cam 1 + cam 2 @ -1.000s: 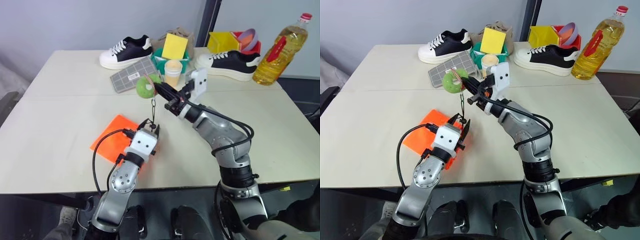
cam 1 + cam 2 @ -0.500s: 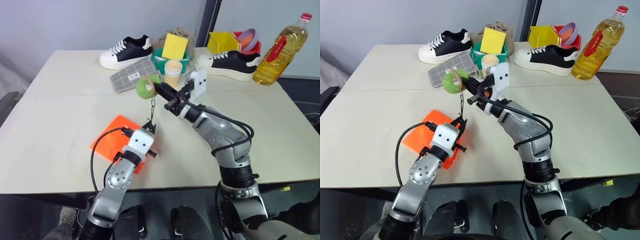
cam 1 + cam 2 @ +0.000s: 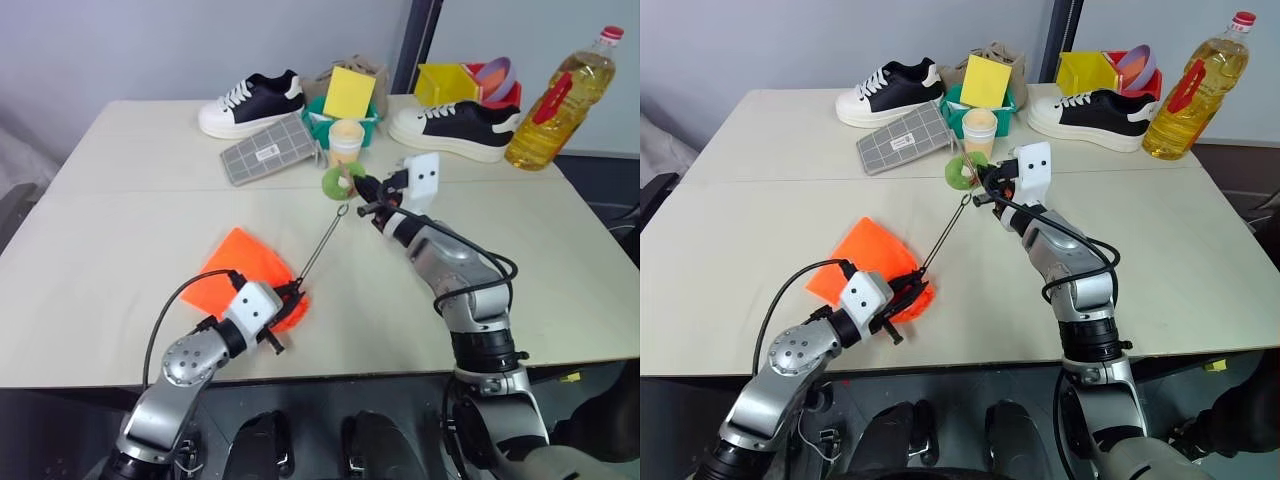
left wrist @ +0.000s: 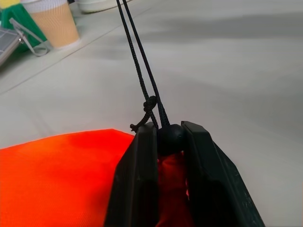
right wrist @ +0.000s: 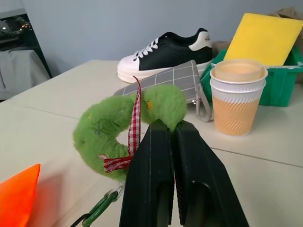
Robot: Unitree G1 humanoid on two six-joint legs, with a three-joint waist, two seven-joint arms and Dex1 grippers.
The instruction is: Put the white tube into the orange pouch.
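the left gripper [image 3: 902, 298] is clamped on the black cord stopper [image 4: 170, 136] at the mouth of the orange pouch [image 3: 243, 268], its two fingers [image 4: 139, 179] pinching the bead with bunched orange fabric between them. the pouch lies flat on the table [image 3: 110, 220] just beside that gripper, spreading away from it toward the robot's left. from the stopper the thin black cord [image 3: 320, 243] runs taut, up and forward to the right gripper [image 3: 362, 184], which hangs above the table with its fingers [image 5: 151, 156] pressed together on the fuzzy green ring tag [image 5: 120, 124], a red checked ribbon [image 5: 135, 127] tied around it. the white tube cannot be made out in any of these views. just past the green tag stands a cream paper cup [image 3: 979, 130], with a grey checked flat case [image 3: 270, 147] beside it and a green basket [image 3: 992, 108] holding a yellow card [image 3: 350, 92] behind. farther back sit two black-and-white sneakers [image 3: 250, 102], one on each side, a yellow bin [image 3: 446, 82] and a red bowl [image 3: 1138, 72], and at the far right corner an oil bottle [image 3: 558, 98].
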